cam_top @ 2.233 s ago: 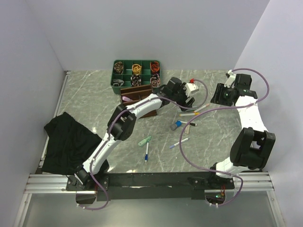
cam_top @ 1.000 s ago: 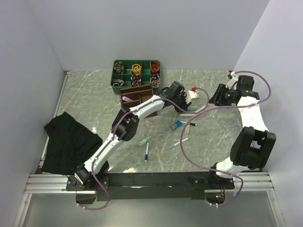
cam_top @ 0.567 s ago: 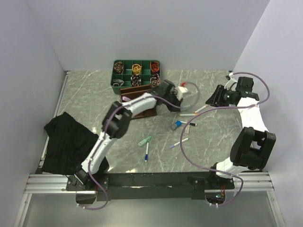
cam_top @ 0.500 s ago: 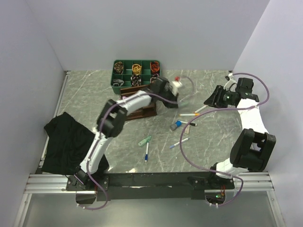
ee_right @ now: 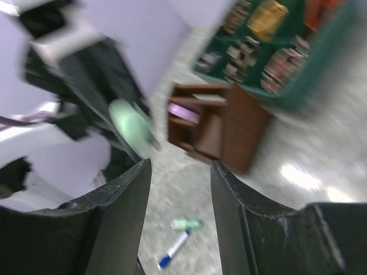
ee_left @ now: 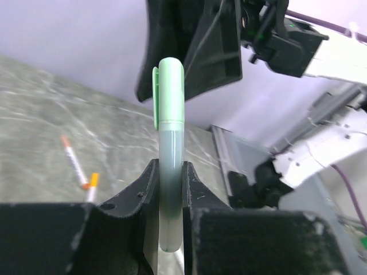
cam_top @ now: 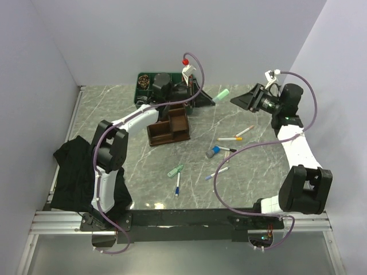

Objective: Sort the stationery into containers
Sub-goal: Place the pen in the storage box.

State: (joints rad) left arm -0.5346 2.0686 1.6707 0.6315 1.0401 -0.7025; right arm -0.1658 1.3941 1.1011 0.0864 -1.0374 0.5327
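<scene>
grey marbled worktop (cam_top: 114,112), lilac walls (cam_top: 229,34), one brown organiser (cam_top: 179,125), one green tray (cam_top: 139,97), left end effector (ee_left: 170,192) clamping one green marker (ee_left: 170,109), right end effector (ee_right: 179,172) apart

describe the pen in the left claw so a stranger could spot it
Find the green tray at the table's far edge; the left claw hangs just right of it. Its pen is thick with a mint-green cap, the only one off the table.
</scene>
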